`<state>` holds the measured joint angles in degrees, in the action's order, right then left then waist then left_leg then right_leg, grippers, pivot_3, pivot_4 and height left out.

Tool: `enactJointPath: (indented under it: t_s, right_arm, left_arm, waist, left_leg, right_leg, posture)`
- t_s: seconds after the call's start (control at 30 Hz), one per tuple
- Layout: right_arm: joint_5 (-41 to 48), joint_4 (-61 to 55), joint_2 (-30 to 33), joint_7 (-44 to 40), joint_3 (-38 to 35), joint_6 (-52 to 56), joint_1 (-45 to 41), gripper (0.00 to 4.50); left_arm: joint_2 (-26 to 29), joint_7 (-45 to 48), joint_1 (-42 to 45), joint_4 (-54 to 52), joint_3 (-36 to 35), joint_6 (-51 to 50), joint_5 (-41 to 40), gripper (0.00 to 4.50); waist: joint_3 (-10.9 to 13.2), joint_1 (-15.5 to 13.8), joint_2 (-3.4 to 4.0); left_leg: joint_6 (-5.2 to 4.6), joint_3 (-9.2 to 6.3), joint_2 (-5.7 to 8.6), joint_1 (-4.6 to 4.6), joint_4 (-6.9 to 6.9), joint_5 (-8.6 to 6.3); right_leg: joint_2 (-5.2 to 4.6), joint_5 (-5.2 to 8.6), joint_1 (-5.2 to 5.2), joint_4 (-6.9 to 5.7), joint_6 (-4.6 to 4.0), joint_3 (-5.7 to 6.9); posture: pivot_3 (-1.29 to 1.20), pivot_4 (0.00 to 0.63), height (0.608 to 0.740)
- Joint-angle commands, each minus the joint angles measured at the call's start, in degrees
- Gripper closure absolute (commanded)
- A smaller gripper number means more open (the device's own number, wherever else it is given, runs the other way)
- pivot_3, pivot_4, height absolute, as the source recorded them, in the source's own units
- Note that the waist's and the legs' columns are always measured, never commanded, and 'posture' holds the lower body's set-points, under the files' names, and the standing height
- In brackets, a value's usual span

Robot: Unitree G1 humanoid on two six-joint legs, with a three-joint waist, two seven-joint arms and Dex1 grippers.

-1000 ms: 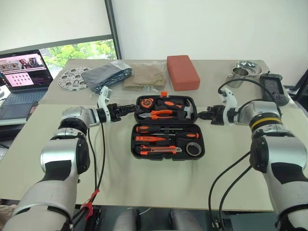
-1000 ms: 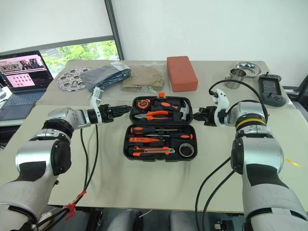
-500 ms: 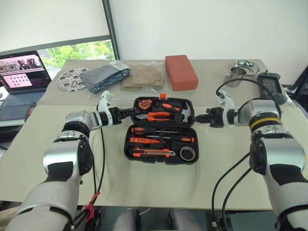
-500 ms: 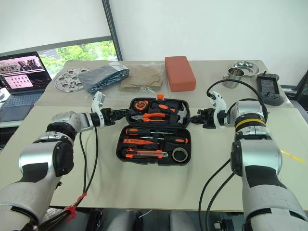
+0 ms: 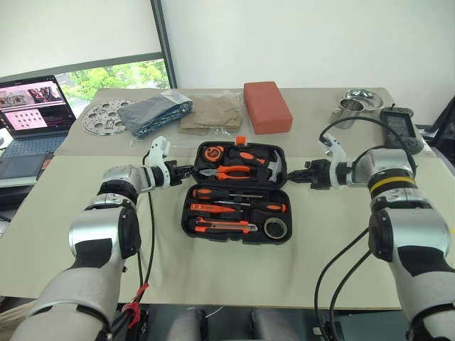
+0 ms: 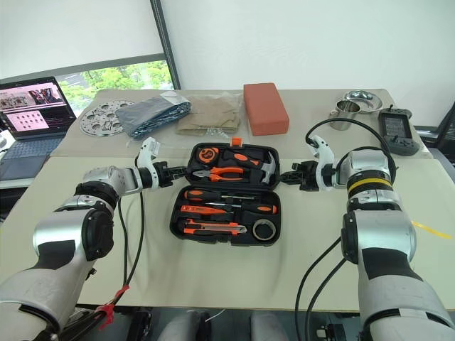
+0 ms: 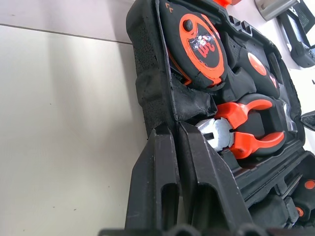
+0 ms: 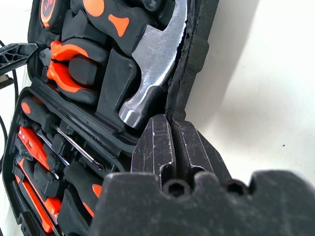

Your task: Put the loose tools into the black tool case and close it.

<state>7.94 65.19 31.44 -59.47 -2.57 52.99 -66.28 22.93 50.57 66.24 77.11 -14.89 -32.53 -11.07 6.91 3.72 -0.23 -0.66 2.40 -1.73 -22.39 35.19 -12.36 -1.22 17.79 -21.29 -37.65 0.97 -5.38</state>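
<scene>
Left gripper (image 5: 186, 170) closed at case (image 5: 238, 192) lid's left edge, right gripper (image 5: 293, 174) closed at its right edge; case open between them, tools (image 5: 234, 209) slotted inside.

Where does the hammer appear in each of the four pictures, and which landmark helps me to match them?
Left eye view: hammer at the right end of the far half of the black tool case.
Right eye view: same slot.
Left wrist view: I cannot make it out.
Right wrist view: steel head close ahead of the fingers.
Shared landmark: orange-handled pliers.
</scene>
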Motion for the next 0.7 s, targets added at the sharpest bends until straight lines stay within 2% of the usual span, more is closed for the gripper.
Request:
enactJointPath:
  t_s: [0.03, 0.23, 0.47, 0.7]
  right_arm:
    - [2.50, -4.40, -0.22, -1.09, -2.26, -3.07, 0.43, 4.50]
    - [4.76, -11.21, -0.68, -1.08, -5.00, -12.20, 5.47, 4.50]
    - [7.75, -16.36, -2.06, 0.77, -8.83, -22.24, 9.78, 4.50]
    - [7.83, -20.12, -3.74, 0.82, -9.26, -30.48, 13.56, 4.50]
  left_arm:
    - [0.41, 5.02, -0.07, -0.91, 0.33, 3.04, 0.85, 4.48]
    - [1.45, 11.80, -0.45, -2.42, -0.03, 10.78, 1.08, 4.48]
    - [1.72, 11.92, -0.43, -3.73, -1.67, 20.17, -0.02, 4.48]
    - [1.13, 14.98, -3.21, -6.10, 1.06, 33.21, 2.10, 4.48]
  waist:
    - [0.00, -0.01, 0.00]
    - [0.00, -0.01, 0.00]
    - [0.02, -0.18, -0.02]
    - [0.02, -0.45, -0.02]
  left_leg:
    - [0.00, 0.00, 0.00, -0.01, 0.00, 0.00]
    - [0.15, -0.01, 0.00, -0.02, -0.01, 0.09]
    - [0.31, -0.06, 0.01, -0.13, -0.01, 0.19]
    - [0.31, -0.07, -0.01, -0.13, -0.09, 0.19]
  right_leg:
    - [0.00, 0.00, 0.00, 0.00, 0.00, 0.00]
    - [0.00, 0.00, 0.00, 0.01, 0.00, 0.02]
    - [-0.05, -0.01, -0.02, 0.03, 0.01, 0.00]
    - [-0.07, -0.01, -0.03, 0.03, 0.01, 0.00]
  posture:
    - [0.00, 0.150, 0.740]
    - [0.00, 0.150, 0.740]
    - [0.00, 0.150, 0.740]
    - [0.00, 0.150, 0.740]
